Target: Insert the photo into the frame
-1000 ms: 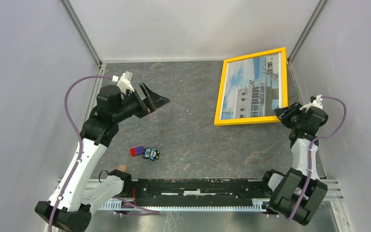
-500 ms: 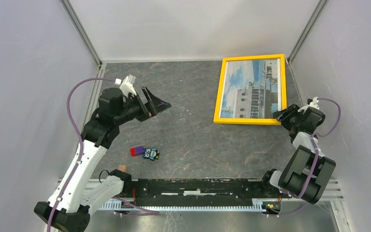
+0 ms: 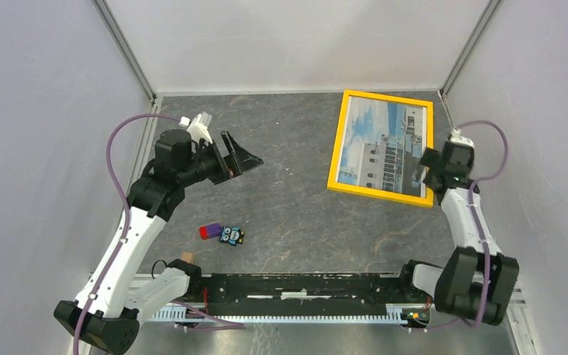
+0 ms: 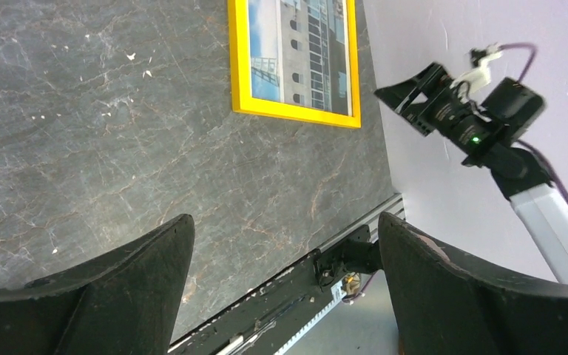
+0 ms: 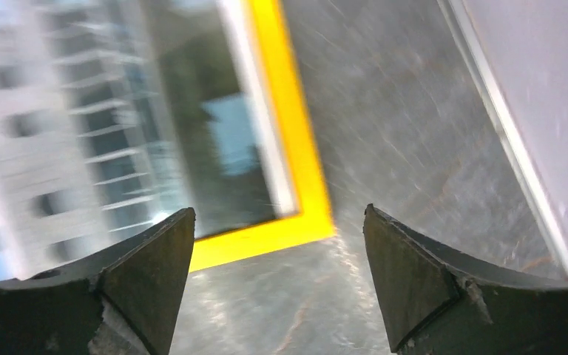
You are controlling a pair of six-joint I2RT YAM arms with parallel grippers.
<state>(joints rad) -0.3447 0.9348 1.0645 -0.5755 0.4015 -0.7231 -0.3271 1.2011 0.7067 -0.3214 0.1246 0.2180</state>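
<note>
The frame (image 3: 335, 140), with its thin yellow border, lies flat on the dark table at the back right, slightly skewed. The photo (image 3: 381, 148) of a white building under blue sky shows inside it. My right gripper (image 3: 423, 168) hovers open over the frame's near right corner, touching nothing. In the right wrist view that yellow corner (image 5: 288, 148) and the photo (image 5: 103, 126) lie below my spread right gripper (image 5: 277, 237). My left gripper (image 3: 244, 157) hangs open and empty over the table's left middle. The left wrist view shows the frame (image 4: 296, 112) far ahead of my left gripper (image 4: 285, 244).
A small blue toy with a purple and red block (image 3: 222, 234) lies on the table near the left arm. A tan piece (image 3: 187, 258) sits by the left base. A black rail (image 3: 303, 285) runs along the near edge. Grey walls close in on three sides.
My right gripper opened and let go of the frame's near right corner, then swung back over it. The frame turned a little and settled. The left arm barely moved.
</note>
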